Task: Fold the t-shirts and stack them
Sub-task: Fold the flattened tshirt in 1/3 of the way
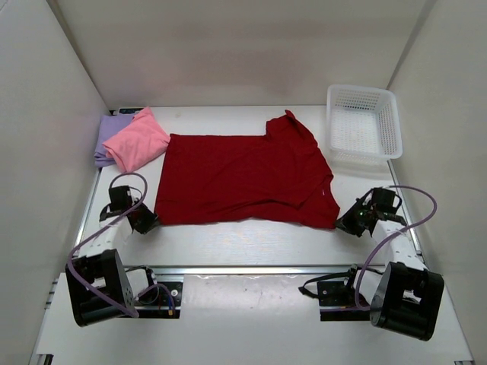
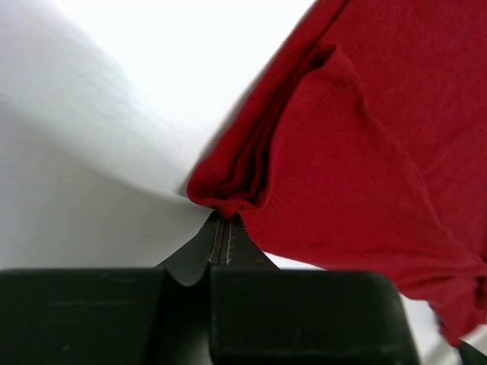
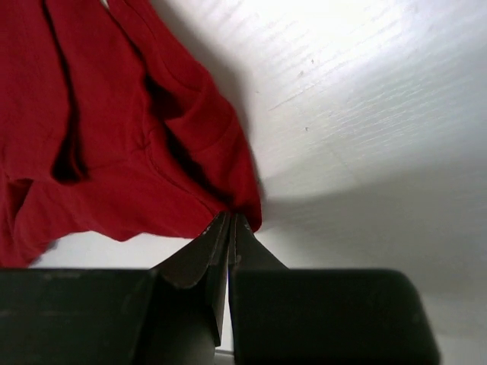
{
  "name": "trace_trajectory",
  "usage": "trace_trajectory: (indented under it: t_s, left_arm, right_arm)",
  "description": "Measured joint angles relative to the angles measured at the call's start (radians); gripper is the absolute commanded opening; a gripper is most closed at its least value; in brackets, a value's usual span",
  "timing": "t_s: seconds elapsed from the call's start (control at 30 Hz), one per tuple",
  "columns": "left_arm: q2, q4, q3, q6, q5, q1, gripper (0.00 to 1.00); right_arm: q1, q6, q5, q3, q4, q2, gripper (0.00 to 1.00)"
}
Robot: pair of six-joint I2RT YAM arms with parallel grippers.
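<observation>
The dark red t-shirt [image 1: 243, 179] lies spread across the middle of the table, one sleeve pointing toward the back. My left gripper [image 1: 150, 223] is shut on its near left corner; in the left wrist view the red cloth [image 2: 342, 152] bunches at the closed tips [image 2: 224, 222]. My right gripper [image 1: 340, 223] is shut on the near right corner, where the red cloth [image 3: 114, 137] gathers at its closed tips [image 3: 230, 222]. A folded pink t-shirt [image 1: 137, 139] rests on a lavender t-shirt [image 1: 106, 137] at the back left.
A white plastic lattice basket [image 1: 364, 122] stands at the back right. White walls enclose the table on three sides. A metal rail [image 1: 251, 269] runs along the near edge in front of both arm bases.
</observation>
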State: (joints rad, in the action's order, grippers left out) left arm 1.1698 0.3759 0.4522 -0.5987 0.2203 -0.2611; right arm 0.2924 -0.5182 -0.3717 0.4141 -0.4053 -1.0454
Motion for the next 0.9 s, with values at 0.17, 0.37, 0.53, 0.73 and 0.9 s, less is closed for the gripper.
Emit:
trace_trajectory:
  t_s: [0.17,0.37,0.53,0.73,0.9]
  left_arm:
    - [-0.038,0.069,0.03,0.027,-0.064,-0.005,0.0]
    - [-0.039,0.098,0.059,0.048,-0.105,-0.012,0.75]
    - [-0.037,0.165,0.159,0.048,-0.146,0.014,0.75]
    - [-0.016,-0.027,0.216,-0.002,-0.038,0.157,0.39]
    - [0.066,-0.206,0.215,-0.041,-0.075,0.525,0.33]
  right_arm:
    - [-0.026,0.098,0.082,0.126,-0.111,-0.005,0.0]
    - [-0.035,0.15,0.099,0.156,-0.163,-0.006,0.45]
    - [-0.077,0.19,0.121,0.213,-0.229,-0.009,0.38]
    - [-0.251,0.132,0.04,0.276,-0.037,-0.057,0.0]
    - [-0.423,0.045,-0.013,0.233,0.171,-0.204,0.11]
